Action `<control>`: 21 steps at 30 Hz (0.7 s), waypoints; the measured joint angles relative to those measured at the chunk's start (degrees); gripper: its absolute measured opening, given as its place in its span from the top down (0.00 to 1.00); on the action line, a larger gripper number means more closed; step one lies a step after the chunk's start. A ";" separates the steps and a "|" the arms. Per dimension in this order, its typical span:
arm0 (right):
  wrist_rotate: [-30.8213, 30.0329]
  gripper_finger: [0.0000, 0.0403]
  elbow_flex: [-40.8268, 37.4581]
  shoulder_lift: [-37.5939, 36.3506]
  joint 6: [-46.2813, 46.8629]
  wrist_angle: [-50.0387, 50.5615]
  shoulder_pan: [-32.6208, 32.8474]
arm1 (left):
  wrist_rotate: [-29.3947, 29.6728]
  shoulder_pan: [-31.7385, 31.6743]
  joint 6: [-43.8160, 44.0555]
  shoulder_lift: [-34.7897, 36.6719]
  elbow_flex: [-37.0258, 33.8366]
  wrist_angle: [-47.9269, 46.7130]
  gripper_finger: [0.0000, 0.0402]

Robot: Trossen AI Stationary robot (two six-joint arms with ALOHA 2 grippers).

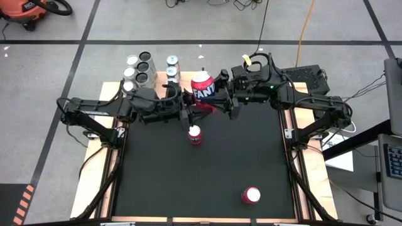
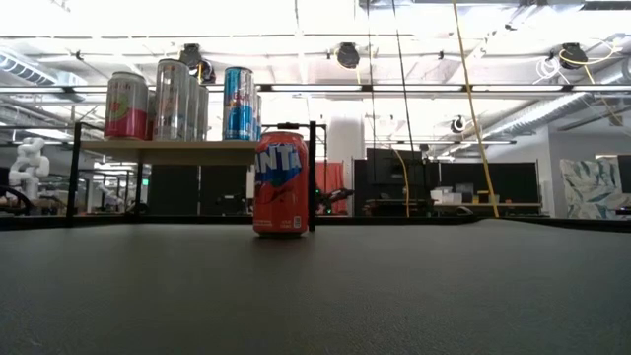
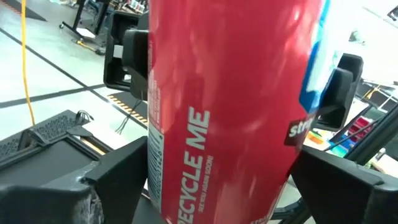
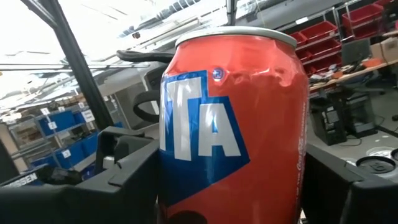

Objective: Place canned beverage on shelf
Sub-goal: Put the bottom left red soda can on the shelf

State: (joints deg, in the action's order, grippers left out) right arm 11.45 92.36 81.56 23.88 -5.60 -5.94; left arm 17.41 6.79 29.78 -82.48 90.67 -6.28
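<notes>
A red Fanta can (image 1: 202, 88) hangs in the air over the far middle of the table, between my two grippers. My right gripper (image 1: 220, 94) reaches in level from the table's right and is shut on it. My left gripper (image 1: 190, 104) reaches in level from the left and is open, with a finger (image 3: 106, 180) on each side of the same can (image 3: 224, 112). The shelf (image 2: 163, 150) is a pale wood board on black supports. It stands at the table's far left, just left of the grippers, and carries several cans (image 1: 141, 68). My right gripper pinches the can's round side wall (image 4: 171, 186) between its two fingers (image 4: 127, 180), one on each side. The fingers come in level from the table's right. The can stands upright in the hold, top up, lifted clear of the table. A dent (image 4: 261, 74) shows near its top rim. My left gripper has its fingers close beside the can's wall (image 3: 158, 180). I cannot tell whether they touch it.
A second Fanta can (image 1: 195, 134) stands upright on the black mat (image 1: 157, 182) just nearer than the grippers, and it also shows in the low view (image 2: 281, 184). A third red can (image 1: 251, 195) stands near the front right. The rest of the mat is bare.
</notes>
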 joint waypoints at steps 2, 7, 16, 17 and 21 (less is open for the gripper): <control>-0.69 0.31 0.00 0.00 0.06 -0.03 0.00 | 0.03 -0.02 -0.66 -0.01 0.00 -0.08 0.09; -0.75 0.31 0.00 0.00 0.13 -0.18 0.00 | 0.00 -0.02 -3.09 -0.01 0.00 -0.29 0.17; -0.75 0.30 0.00 0.00 0.76 -0.15 0.00 | -0.24 -0.07 -4.65 -0.01 0.00 -0.44 0.28; -0.65 0.29 0.00 0.00 1.25 -0.04 0.00 | -0.35 -0.07 -4.65 -0.02 0.00 -0.52 0.28; 2.07 0.23 0.00 -0.21 3.37 2.21 -0.06 | -0.69 -0.04 -5.20 0.02 0.00 -3.00 0.28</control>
State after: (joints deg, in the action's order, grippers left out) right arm 13.53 92.36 81.34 27.25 -3.39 -6.00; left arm 16.72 6.74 24.58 -82.46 90.67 -9.29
